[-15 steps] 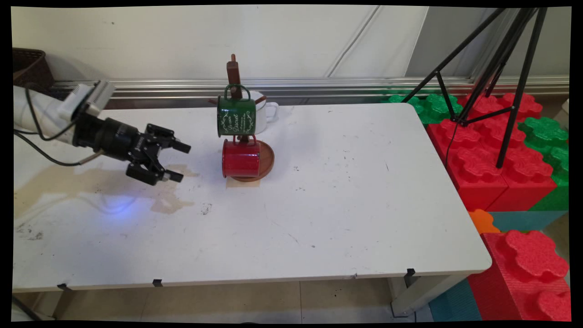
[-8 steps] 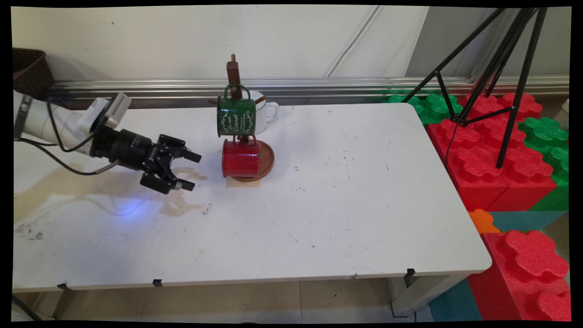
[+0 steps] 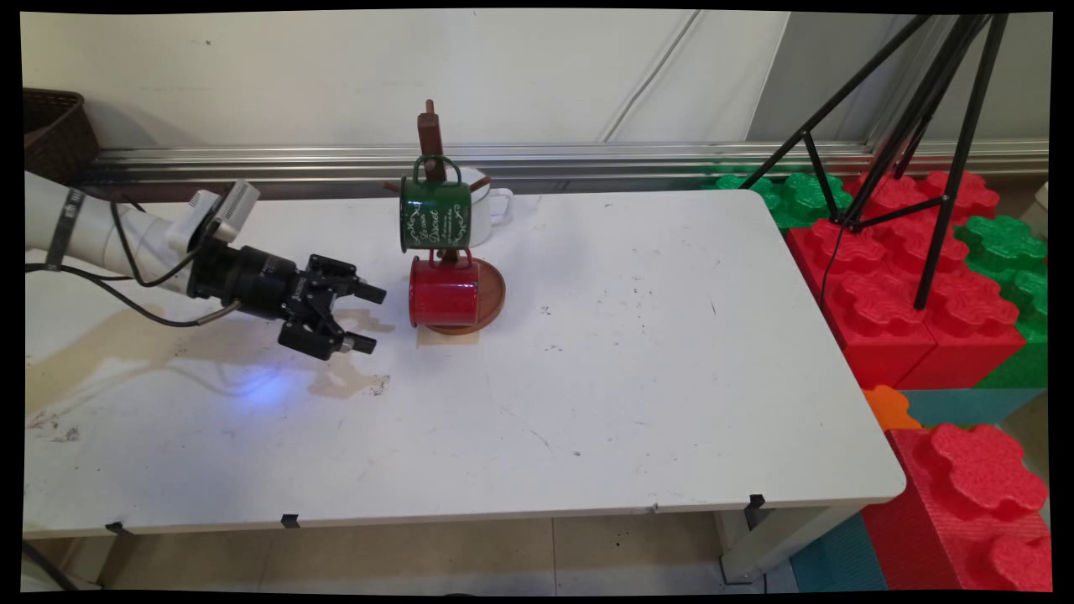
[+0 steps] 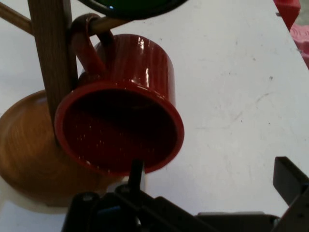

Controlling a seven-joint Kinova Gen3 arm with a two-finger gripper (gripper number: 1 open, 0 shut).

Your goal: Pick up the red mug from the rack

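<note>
A: Logging entry one: gripper (image 3: 367, 318), one, black, two fingers spread wide, holding nothing. What has changed?

B: Over the last second it has travelled rightward across the surface (image 3: 638, 369), from well left of the stand to just beside the red mug (image 3: 443, 292). It is near the mug now but not touching it. Its fingers were spread a second ago and are the same now.

A: And what does that imply?

B: No goal is recorded, so I enter only the fact: the distance between gripper and red mug has shrunk, and the mug's open mouth faces the gripper in the hand view (image 4: 118, 128).

A: Position of the red mug?

B: Hanging by its handle (image 4: 89, 43) from a lower peg of the wooden mug tree (image 3: 430, 138), just above the tree's round wooden base (image 3: 493, 294). It has not moved.

A: Counts, please.

B: Mugs: three. One red, low on the tree; one green mug (image 3: 435, 215) with white lettering, hanging above the red one; one white mug (image 3: 491, 204) behind the tree, whether hung or standing I cannot tell. Mug tree: one. Surface: one, white, with the brownish shadow of the arm and gripper.

A: Off the surface?

B: One black tripod (image 3: 923, 126) at right, over stacked red and green foam blocks (image 3: 889, 302); block count not taken, as many are partly hidden. One dark basket (image 3: 50, 126) at the far left.
</note>
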